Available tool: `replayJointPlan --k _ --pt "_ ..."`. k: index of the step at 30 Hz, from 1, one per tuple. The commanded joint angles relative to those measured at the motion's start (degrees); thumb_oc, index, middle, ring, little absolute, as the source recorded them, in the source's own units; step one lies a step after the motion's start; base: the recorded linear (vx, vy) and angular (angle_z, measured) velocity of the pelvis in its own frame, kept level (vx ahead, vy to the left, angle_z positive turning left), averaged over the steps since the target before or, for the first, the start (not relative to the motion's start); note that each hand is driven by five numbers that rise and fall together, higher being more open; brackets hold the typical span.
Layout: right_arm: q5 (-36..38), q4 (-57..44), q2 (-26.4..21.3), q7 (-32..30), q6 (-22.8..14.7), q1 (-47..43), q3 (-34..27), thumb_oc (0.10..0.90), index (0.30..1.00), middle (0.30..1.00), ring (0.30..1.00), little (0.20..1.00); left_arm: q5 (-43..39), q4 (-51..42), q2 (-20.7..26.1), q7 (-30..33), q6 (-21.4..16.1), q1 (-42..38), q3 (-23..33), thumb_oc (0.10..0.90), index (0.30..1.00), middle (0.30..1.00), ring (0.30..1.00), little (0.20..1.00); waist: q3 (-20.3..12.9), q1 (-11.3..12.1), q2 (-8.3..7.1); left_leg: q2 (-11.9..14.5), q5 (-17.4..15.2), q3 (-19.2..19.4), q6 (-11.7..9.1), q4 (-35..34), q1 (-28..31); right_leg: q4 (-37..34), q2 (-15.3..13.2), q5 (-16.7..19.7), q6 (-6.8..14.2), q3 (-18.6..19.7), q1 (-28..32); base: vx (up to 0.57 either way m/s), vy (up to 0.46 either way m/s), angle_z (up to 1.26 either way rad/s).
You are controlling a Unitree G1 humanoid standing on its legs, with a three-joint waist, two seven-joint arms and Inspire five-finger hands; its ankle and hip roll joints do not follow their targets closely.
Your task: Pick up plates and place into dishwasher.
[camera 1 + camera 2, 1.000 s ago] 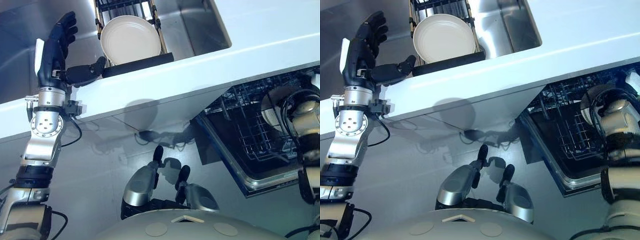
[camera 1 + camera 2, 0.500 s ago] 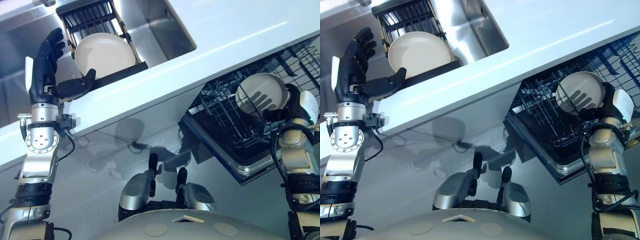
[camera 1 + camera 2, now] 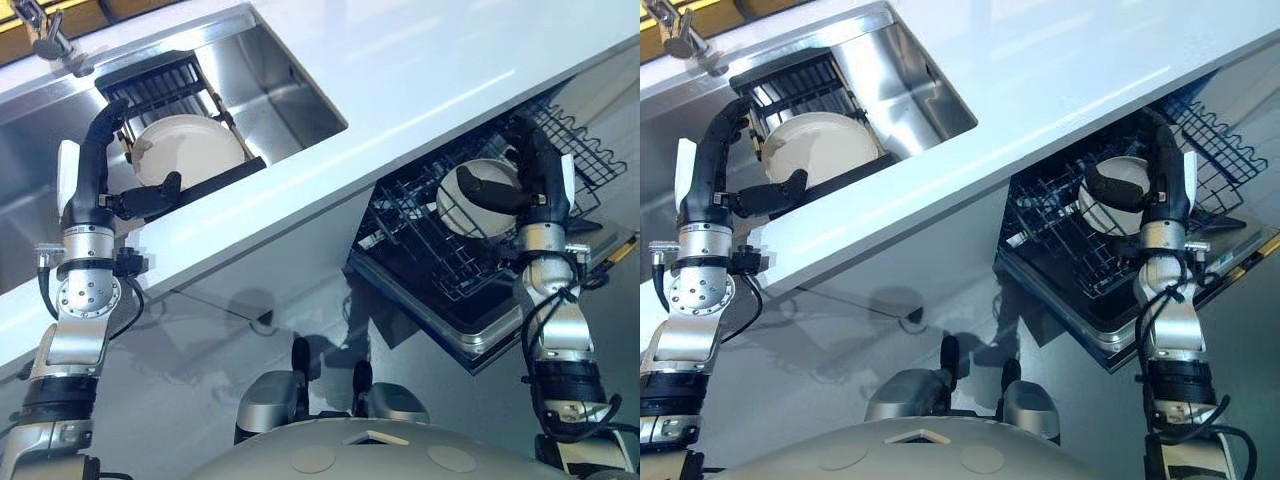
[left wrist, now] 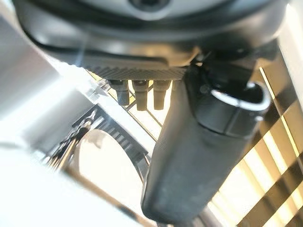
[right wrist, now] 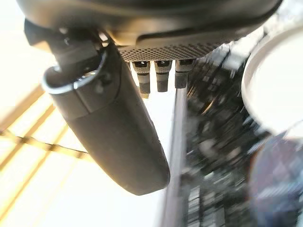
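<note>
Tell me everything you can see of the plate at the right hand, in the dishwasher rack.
The plate is round, plain cream-white, smooth and glossy like glazed ceramic, with a shallow rim. It leans well back, its face toward the camera, in the dark wire dishwasher rack that is pulled out below the white counter. The right hand is open and empty above it, the thumb hiding part of its face. Whether its lower edge already rests between the rack's wires cannot be told.
</note>
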Motion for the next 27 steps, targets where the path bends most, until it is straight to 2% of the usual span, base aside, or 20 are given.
replayJointPlan --k 1,3,4,6,8,12,16,22,27 --pt "8.1 -5.7 -3.0 8.2 -7.1 -1.0 -0.4 0.8 0.9 0.9 0.9 0.9 3.6 3.5 6.4 3.7 -0.7 -4.1 4.7 0.8 0.9 0.9 0.9 0.9 -7.4 -2.6 2.62 -1.6 -11.4 1.7 -0.1 2.9 4.3 4.5 1.7 -2.6 2.8 -1.7 -3.8 -0.06 0.051 -0.2" --pt "11.8 -5.3 -2.7 15.8 -4.3 -0.6 0.8 0.8 0.9 0.9 0.9 0.9 4.3 6.1 8.6 3.0 0.6 -4.8 4.5 0.8 0.9 0.9 0.9 0.9 -7.6 -3.2 2.81 -1.7 -11.6 2.3 0.0 3.2 4.3 4.2 1.5 -2.4 3.0 -1.4 -3.7 -0.05 0.053 -0.22" --pt "14.3 -5.2 -2.6 21.8 -1.1 -0.2 2.0 0.8 0.9 0.9 0.9 0.9 4.4 8.3 10.6 2.4 1.9 -5.6 4.4 0.8 0.9 0.9 0.9 0.9 -7.8 -3.7 2.99 -1.7 -11.4 2.7 0.1 3.2 4.2 4.2 1.5 -2.2 3.1 -1.0 -3.8 -0.04 0.048 -0.21" --pt "15.5 -4.6 -2.4 25.1 0.6 0.1 2.8 0.8 0.9 0.9 0.9 0.9 4.3 9.8 11.7 1.6 2.5 -6.2 4.2 0.8 0.9 0.9 0.9 0.9 -8.0 -4.0 3.02 -1.7 -11.3 3.0 0.1 3.0 4.2 4.2 1.5 -2.1 3.2 -0.8 -3.9 -0.03 0.046 -0.18" --pt "16.4 -3.6 -3.0 31.5 4.7 0.6 5.2 0.8 0.9 0.9 0.9 0.9 3.1 13.5 14.5 0.4 3.3 -8.1 3.3 0.8 0.9 0.9 0.9 0.9 -8.3 -4.5 3.24 -1.8 -11.1 3.5 0.1 2.6 4.2 4.2 1.4 -2.0 3.4 -0.5 -4.1 -0.03 0.06 -0.24" --pt "15.2 -2.2 -4.1 40.1 9.0 2.1 9.4 0.8 0.9 0.9 0.9 0.9 2.1 17.4 18.2 -1.3 5.0 -11.4 0.8 0.8 0.9 0.9 0.9 0.9 -8.3 -5.4 3.39 -1.9 -10.9 4.4 0.2 2.6 4.1 4.4 1.1 -1.6 3.9 -0.2 -4.6 -0.01 0.064 -0.16" --pt "16.3 0.3 -4.2 40.3 11.3 3.5 13.7 0.8 0.9 0.9 0.9 0.9 2.0 21.1 21.9 -3.1 7.0 -15.1 -2.6 0.8 0.9 0.9 0.9 0.9 -7.9 -5.9 3.7 -2.1 -11.0 5.1 0.5 2.9 4.0 4.9 0.7 -1.3 4.4 0.0 -5.2 0.0 0.063 -0.09" --pt "12.6 0.2 -4.4 39.9 10.7 5.0 18.5 0.8 0.9 0.9 0.9 0.9 2.1 25.6 25.5 -8.3 12.2 -19.4 -7.0 0.8 0.9 0.9 0.9 0.9 -6.6 -6.4 4.12 -2.6 -11.2 5.6 1.2 3.6 3.3 6.6 0.0 -0.6 5.3 0.3 -7.0 0.01 0.083 -0.12" --pt "11.0 -1.0 -5.5 38.9 11.5 5.6 21.4 0.8 0.9 0.9 0.9 0.9 -0.6 30.2 27.9 -11.2 12.8 -21.7 -8.3 0.8 0.9 0.9 0.9 0.9 -4.6 -6.8 4.34 -3.0 -11.6 6.7 1.7 4.3 2.4 8.2 -1.1 0.7 6.3 -0.3 -9.6 0.01 0.119 -0.26"
